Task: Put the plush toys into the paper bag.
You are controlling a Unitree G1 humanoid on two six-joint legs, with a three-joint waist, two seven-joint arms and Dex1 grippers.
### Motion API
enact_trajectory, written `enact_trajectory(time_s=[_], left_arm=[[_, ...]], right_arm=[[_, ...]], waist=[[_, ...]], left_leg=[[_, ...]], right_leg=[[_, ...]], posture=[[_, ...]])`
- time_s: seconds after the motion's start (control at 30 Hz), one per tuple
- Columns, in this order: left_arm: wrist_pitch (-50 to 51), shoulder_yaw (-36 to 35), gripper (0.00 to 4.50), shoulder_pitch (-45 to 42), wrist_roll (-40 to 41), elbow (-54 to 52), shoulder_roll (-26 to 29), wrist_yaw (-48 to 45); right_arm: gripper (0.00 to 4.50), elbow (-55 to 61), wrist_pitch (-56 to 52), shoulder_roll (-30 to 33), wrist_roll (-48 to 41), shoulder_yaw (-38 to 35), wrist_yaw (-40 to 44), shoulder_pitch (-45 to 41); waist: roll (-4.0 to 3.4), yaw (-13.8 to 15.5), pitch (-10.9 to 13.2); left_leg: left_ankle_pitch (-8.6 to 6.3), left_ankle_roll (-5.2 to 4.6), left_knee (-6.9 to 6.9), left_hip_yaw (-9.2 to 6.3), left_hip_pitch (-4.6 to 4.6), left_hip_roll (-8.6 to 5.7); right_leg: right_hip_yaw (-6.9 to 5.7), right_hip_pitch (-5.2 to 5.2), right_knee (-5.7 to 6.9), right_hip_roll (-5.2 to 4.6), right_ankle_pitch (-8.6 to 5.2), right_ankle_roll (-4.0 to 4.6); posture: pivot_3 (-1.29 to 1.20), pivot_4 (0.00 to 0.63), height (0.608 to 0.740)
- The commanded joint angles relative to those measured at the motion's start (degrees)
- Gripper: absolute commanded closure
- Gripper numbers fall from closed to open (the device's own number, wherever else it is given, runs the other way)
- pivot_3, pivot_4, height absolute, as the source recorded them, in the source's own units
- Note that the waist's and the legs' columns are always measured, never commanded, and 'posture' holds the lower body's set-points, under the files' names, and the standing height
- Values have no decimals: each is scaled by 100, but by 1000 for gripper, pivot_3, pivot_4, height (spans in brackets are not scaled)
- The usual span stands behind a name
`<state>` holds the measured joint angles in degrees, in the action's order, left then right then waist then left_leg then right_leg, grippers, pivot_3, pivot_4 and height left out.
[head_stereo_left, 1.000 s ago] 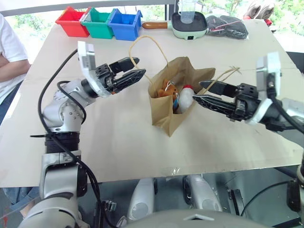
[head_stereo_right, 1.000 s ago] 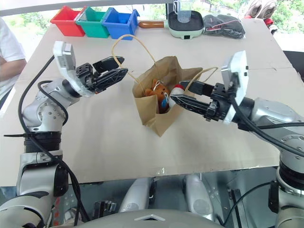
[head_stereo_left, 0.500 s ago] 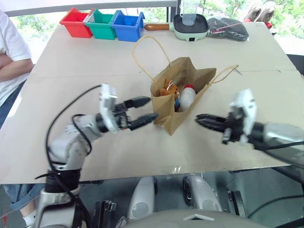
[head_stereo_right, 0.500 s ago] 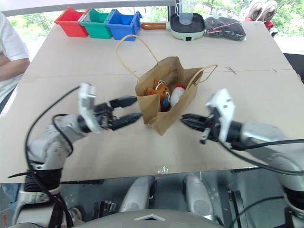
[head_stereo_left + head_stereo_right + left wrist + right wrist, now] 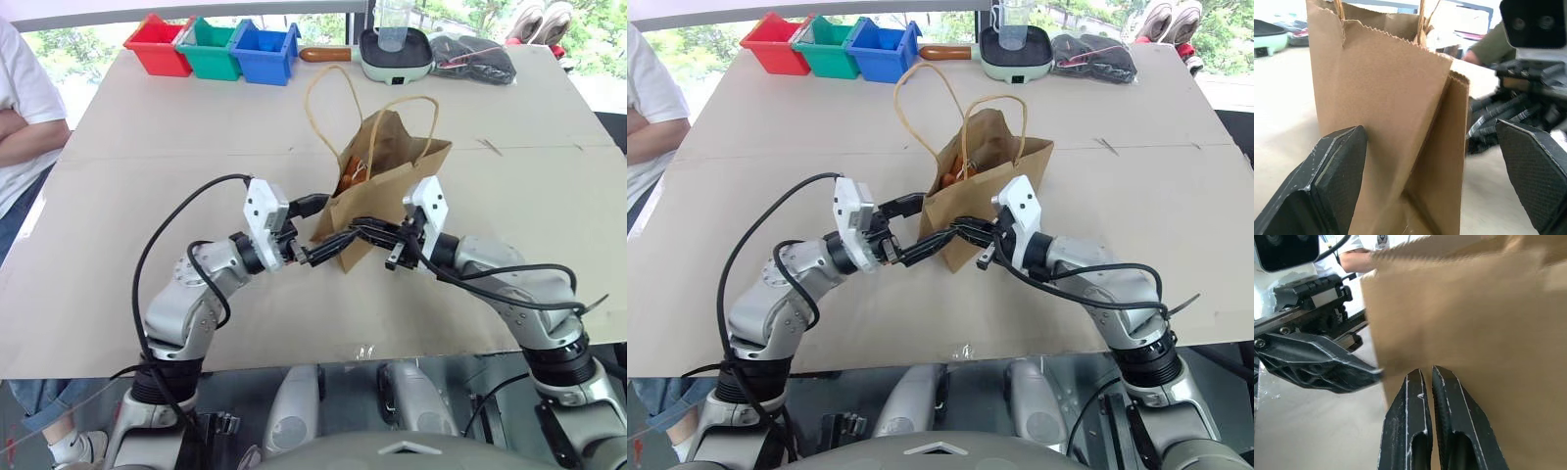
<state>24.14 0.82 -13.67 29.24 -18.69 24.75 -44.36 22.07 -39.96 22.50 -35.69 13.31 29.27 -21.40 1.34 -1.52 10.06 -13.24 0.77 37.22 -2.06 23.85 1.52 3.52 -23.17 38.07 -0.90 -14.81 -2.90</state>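
A: Bag status?

B: One paper bag (image 5: 387, 171) is seen standing upright on the table (image 5: 147, 147), plain brown, with a zigzag-cut top edge and two twisted tan loop handles (image 5: 338, 98) raised above the mouth. A side fold is creased inward at the near corner.

A: Toys?

B: An orange-brown toy (image 5: 351, 176) is glimpsed inside the mouth of the bag. A second toy cannot be made out from here; the bag walls are in the way.

A: Grippers?

B: The left gripper (image 5: 318, 227) is held wide open, and the near corner of the bag is framed between its two fingers (image 5: 1334, 171). One finger is pressed against or just beside the broad bag face; contact can't be confirmed. The right gripper (image 5: 358, 235) is shut, with nothing seen pinched; its tips are laid against the lower bag wall, just beside the left gripper's lower finger. Both are pointed at the bag's near bottom corner from opposite sides.

A: Anything else counted?

B: Three bins are lined up at the far edge: one red (image 5: 157, 44), one green (image 5: 208, 47), one blue (image 5: 263, 51). One small pan (image 5: 392, 54) and one dark bundle (image 5: 470, 57) are set beyond the bag. A person's arm (image 5: 24, 132) is seen at the table's left side.
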Motion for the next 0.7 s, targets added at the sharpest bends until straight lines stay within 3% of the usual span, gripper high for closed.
enact_trajectory(time_s=[0.03,0.17,0.33,0.37,0.47,0.57,0.67,0.7], left_arm=[[-250,109,251,-12,-302,-191,-157,356],[-331,122,1700,6,-316,-71,-344,451],[-605,154,4197,-9,-406,190,-425,358],[-681,157,4415,-26,-421,266,-423,308],[-908,28,4415,-216,-275,636,-318,-126],[-1281,-200,4500,-590,-10,1261,-21,-1071],[-2113,-273,4500,-1391,9,2554,480,-2714],[-2373,-238,4500,-1761,-33,3188,599,-3298]], right_arm=[[4480,146,156,-45,145,-51,102,40],[4500,503,180,66,155,-246,169,247],[4500,1145,725,486,627,-478,201,864],[4500,1222,799,502,593,-612,198,1022],[4500,1526,1029,917,726,-1278,287,1660],[3195,1818,1266,1305,589,-2110,562,2378],[1655,2001,1550,1665,482,-2923,1112,3230],[1655,2039,1616,1755,399,-3212,1307,3512]], waist=[[0,5,0],[-1,45,0],[0,77,-1],[1,75,-2],[0,77,-3],[0,96,-3],[0,81,-3],[-4,70,-2]], left_leg=[[0,0,0,0,0,-1],[0,0,0,-2,0,-1],[0,0,1,-2,0,-2],[0,0,2,-3,0,-3],[0,0,2,-3,-4,-4],[0,0,8,-5,-1,-7],[0,0,7,-7,-4,-5],[0,0,7,-8,-4,-4]], right_leg=[[0,0,0,0,0,0],[-1,0,2,0,0,0],[-2,1,2,-2,0,0],[-2,2,2,-2,0,0],[-2,4,2,-1,0,0],[-7,6,2,-2,-1,-1],[-8,6,3,5,-1,0],[-9,6,3,6,-1,0]], posture=[[0,150,740],[0,150,740],[0,150,740],[0,150,740],[0,150,740],[0,150,740],[0,150,740],[0,150,740]])
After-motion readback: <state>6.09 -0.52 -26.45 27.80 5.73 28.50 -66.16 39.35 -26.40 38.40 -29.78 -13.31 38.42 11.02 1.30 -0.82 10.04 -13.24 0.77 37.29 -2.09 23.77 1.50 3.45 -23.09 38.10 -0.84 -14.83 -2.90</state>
